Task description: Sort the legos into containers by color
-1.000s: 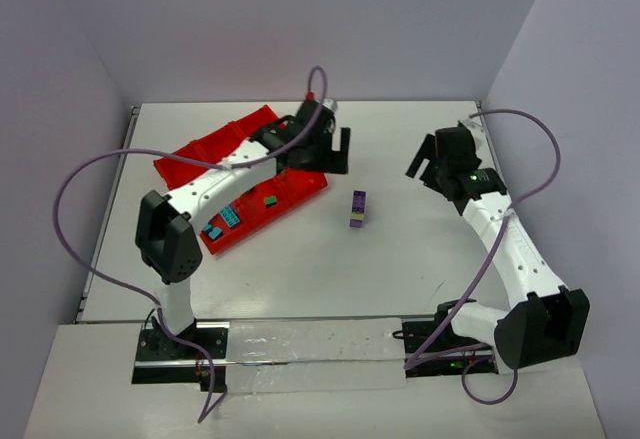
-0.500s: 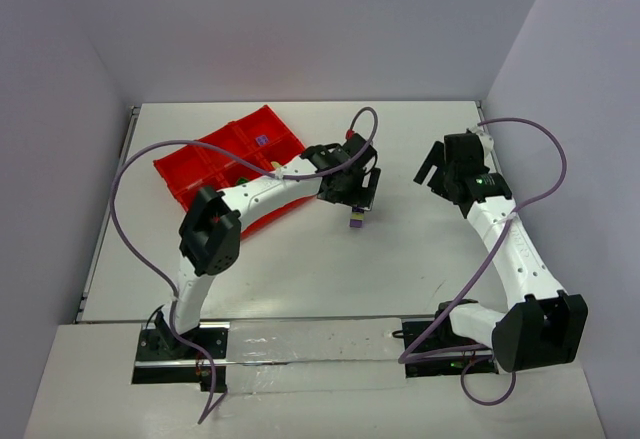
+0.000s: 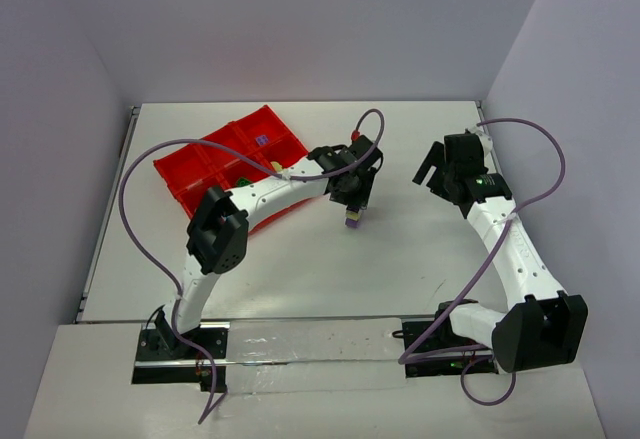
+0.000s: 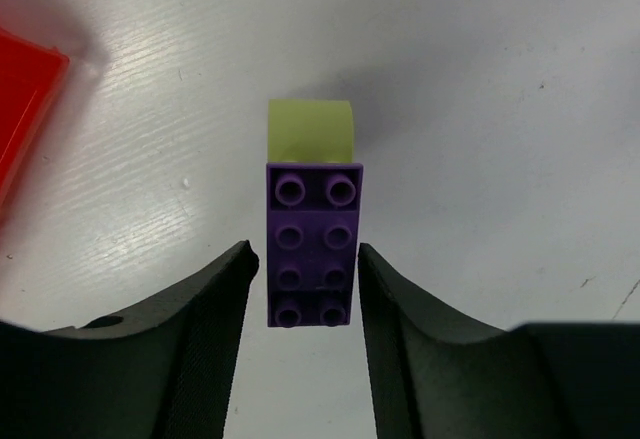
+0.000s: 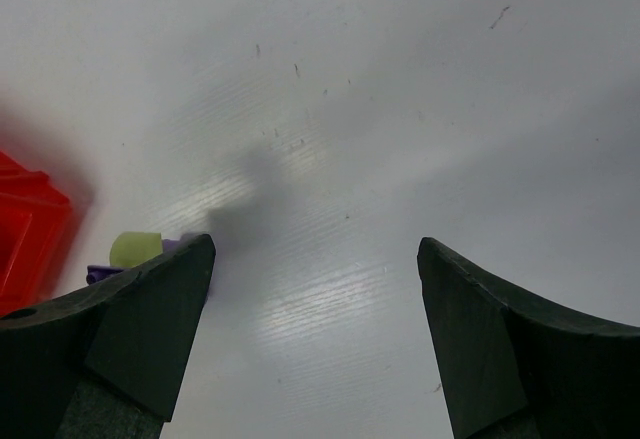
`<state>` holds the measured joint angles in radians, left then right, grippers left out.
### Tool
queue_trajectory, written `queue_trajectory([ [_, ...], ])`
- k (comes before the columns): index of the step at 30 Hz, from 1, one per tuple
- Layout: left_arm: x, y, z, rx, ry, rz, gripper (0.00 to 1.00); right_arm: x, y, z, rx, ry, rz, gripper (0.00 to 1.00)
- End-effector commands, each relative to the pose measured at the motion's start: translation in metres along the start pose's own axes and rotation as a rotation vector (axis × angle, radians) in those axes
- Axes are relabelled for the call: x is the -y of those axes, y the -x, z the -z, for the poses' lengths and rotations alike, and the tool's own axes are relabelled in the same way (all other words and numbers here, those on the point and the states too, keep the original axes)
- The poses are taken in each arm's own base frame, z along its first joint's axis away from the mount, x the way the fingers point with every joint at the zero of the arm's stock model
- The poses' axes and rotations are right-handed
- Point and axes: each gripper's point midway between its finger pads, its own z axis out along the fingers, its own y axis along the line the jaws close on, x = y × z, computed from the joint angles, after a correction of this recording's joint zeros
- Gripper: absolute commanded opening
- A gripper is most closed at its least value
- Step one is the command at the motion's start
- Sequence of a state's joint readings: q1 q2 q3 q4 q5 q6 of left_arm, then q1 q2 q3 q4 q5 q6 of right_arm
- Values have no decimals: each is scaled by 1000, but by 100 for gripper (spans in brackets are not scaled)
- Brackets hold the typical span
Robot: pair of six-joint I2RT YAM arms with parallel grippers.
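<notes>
Left wrist view, left hand [image 4: 305,251] narrowly flanking purple lego [image 4: 313,209] (grip unclear), overhead hides gap.

Upper brick [image 4: 311,249]: was purple, studded.
Lower brick [image 4: 311,131]: was yellow-green.
Tray [image 3: 205,162]: was bright red.
Tabletop [image 4: 480,79]: was white.
Left fingers [image 4: 200,349]: were black.
Arms [image 3: 270,191]: were white, black joints.

Here's the count: two robot arms [image 3: 270,187] [image 3: 510,249], one red tray [image 3: 185,171], one yellow-green brick [image 4: 310,131], two purple bricks [image 4: 312,244] [image 3: 260,141].
</notes>
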<state>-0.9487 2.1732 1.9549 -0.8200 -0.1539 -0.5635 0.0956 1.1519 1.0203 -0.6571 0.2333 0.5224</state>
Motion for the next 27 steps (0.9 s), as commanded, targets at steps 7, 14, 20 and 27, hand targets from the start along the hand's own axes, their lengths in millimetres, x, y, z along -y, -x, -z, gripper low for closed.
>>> queue_trajectory([
  [7, 10, 12, 7, 32, -26, -49, 42, -3, 9, 8, 46, 34, -8, 90],
  [14, 4, 21, 22, 48, -41, -52, 1, -9, 11, 12, 50, 71, 0, 90],
  [20, -12, 61, 90, 119, -383, 20, 0, -62, 4, 33, 27, 410, 76, 89],
  [27, -39, 93, 177, 252, -764, 73, 0, -125, -9, 84, -19, 887, 127, 95],
])
